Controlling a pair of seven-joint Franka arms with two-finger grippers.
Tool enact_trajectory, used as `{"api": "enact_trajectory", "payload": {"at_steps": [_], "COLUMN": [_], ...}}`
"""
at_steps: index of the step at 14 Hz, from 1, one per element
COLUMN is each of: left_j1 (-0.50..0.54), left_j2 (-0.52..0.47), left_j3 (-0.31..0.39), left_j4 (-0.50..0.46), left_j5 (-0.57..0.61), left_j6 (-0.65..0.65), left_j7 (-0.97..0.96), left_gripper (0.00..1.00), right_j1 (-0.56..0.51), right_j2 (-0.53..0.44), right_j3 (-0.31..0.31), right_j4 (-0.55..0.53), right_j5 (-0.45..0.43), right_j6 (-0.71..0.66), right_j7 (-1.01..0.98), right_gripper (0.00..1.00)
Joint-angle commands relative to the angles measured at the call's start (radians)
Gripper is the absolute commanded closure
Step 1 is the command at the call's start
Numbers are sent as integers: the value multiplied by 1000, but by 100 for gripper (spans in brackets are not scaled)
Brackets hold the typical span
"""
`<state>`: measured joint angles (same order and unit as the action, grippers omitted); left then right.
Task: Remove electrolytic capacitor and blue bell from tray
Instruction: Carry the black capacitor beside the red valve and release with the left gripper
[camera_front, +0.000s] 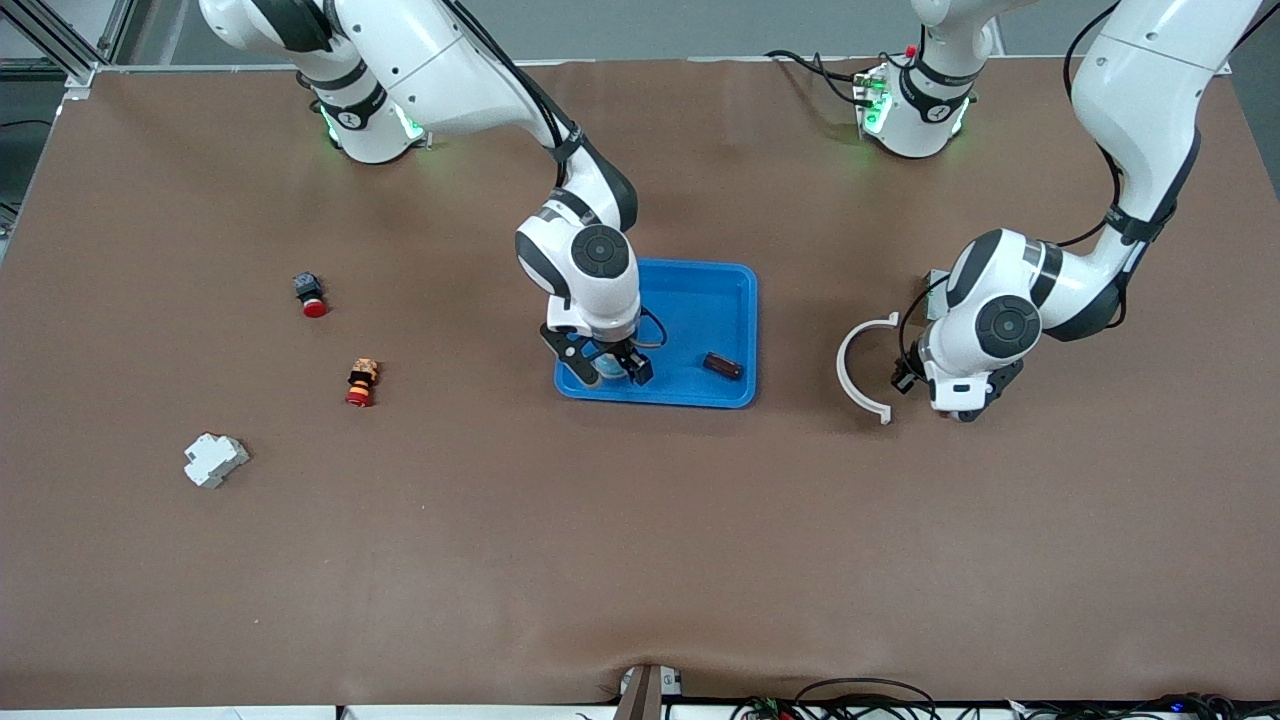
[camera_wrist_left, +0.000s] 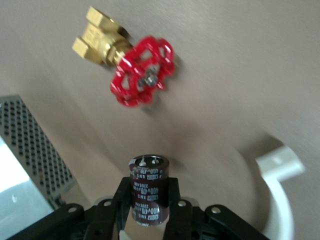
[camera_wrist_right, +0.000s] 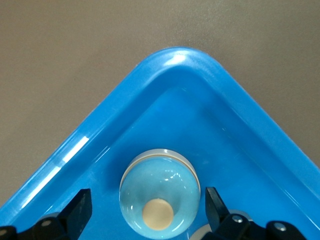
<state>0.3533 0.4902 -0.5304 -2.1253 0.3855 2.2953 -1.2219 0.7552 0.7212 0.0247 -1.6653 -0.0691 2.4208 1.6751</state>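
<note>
Two items are to leave the tray (camera_front: 715, 285), and each is at a different stage. The blue bell (camera_wrist_right: 159, 196), a pale blue dome with a tan button on top, sits in a corner of the tray, the corner nearer the front camera toward the right arm's end. The right gripper (camera_wrist_right: 146, 207) is lowered over it with its jaws spread wide, one finger on either side of the dome and neither visibly touching it; nothing is held. My judgement: the grasp is lined up but not made, so this item is not yet removed.

The electrolytic capacitor (camera_wrist_left: 148, 187), a dark brown can with printed markings, is clamped on its side between the closed fingers of the left gripper (camera_front: 905, 382). That gripper is over bare table toward the left arm's end, well apart from the tray, just beside a white curved bracket (camera_front: 862, 365). The capacitor is therefore out of the tray but not yet set down.

One small dark brown object (camera_front: 722, 366) lies inside the tray near the rim nearer the front camera; I cannot tell what it is.

Other things noted: a brass valve with a red handwheel (camera_wrist_left: 131, 64) and a perforated grey metal box (camera_wrist_left: 30, 150) near the left gripper; toward the right arm's end, a red-capped button (camera_front: 310, 294), an orange and red part (camera_front: 360, 382) and a white block (camera_front: 214, 459).
</note>
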Motion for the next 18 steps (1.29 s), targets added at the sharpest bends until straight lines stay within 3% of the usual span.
{"api": "enact_trajectory", "payload": {"at_steps": [1,2,3,4,5,6,9,13,16,18], "left_j1": [12,13,13,12,12,9,7,-7,-78,-149], "left_j2": [13,13,11,2,-13,-31,-58,-47,-3,39], "left_j3": [-10,-10,-10,-13,-16,-22,-130,-227,-244,-243], "left_j4": [-10,-10,-10,-9,-5,1,57,134,183,229], "left_j5": [36,38,38,38,35,24,10,-8,-8,-7], "left_j6": [33,33,33,32,24,18,-86,-120,-119,-112], "left_j7": [-24,-24,-24,-28,-31,-39,-56,-186,-298,-387], "left_gripper": [100,59,6,0,0,0,0,0,0,0], "right_j1": [12,10,9,9,10,10,10,4,-34,-77], "right_j2": [12,11,10,10,9,6,-6,-20,-61,-109], "right_j3": [-9,-9,-8,-8,-8,-8,-3,0,-3,-3], "right_j4": [21,21,21,22,22,22,36,140,145,89], "right_j5": [-31,-34,-32,-32,-31,-31,-23,-18,-15,-17], "right_j6": [0,0,0,0,-2,-5,-28,-227,-293,-309], "right_j7": [25,23,21,23,25,26,22,-8,-147,-253], "right_gripper": [16,38,63,88,100,100,100,100,100,100]}}
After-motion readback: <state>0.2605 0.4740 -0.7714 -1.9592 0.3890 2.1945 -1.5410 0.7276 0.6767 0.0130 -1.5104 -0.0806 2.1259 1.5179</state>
